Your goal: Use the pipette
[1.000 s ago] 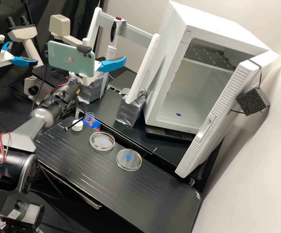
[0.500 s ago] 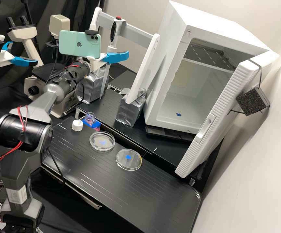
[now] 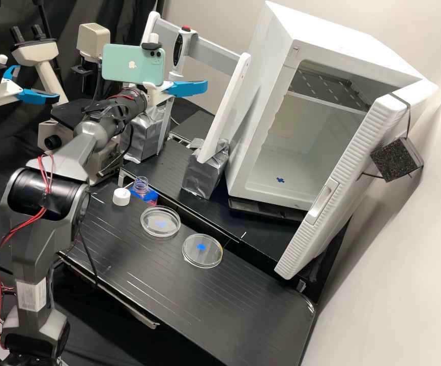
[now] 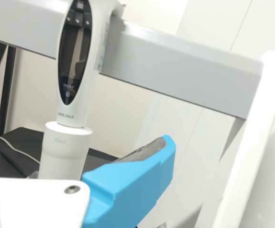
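Jaws (image 3: 184, 74) wide and holding nothing, the gripper is near the pipette (image 4: 75, 112), upright at the rack's (image 4: 175, 71) bar, probably light, stiff, slick and top-heavy, best clasped squarely below its screen (image 4: 73, 61).

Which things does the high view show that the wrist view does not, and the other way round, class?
High view: two round clear dishes, one here and the other there, a bottle and a white cap.
Wrist view: a screw head in a white part.
Both: the pipette and the grey crossbar beside it.
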Robot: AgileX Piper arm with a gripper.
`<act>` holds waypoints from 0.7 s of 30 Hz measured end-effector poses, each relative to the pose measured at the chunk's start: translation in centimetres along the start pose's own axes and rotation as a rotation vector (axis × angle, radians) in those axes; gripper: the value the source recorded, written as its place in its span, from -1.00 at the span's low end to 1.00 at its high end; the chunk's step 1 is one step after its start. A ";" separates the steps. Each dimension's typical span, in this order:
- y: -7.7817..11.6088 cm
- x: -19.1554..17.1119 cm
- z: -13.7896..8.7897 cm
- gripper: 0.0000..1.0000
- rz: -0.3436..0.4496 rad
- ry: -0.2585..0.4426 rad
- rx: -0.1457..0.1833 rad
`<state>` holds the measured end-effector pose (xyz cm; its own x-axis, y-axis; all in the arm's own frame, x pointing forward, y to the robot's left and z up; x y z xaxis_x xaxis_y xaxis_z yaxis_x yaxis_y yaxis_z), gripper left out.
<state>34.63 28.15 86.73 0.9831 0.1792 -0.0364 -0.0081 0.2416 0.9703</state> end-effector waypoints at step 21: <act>0.2 0.3 0.5 -1.00 -0.012 -0.004 -0.002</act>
<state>34.97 27.76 86.99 0.9839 0.1723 -0.0467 0.0031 0.2451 0.9695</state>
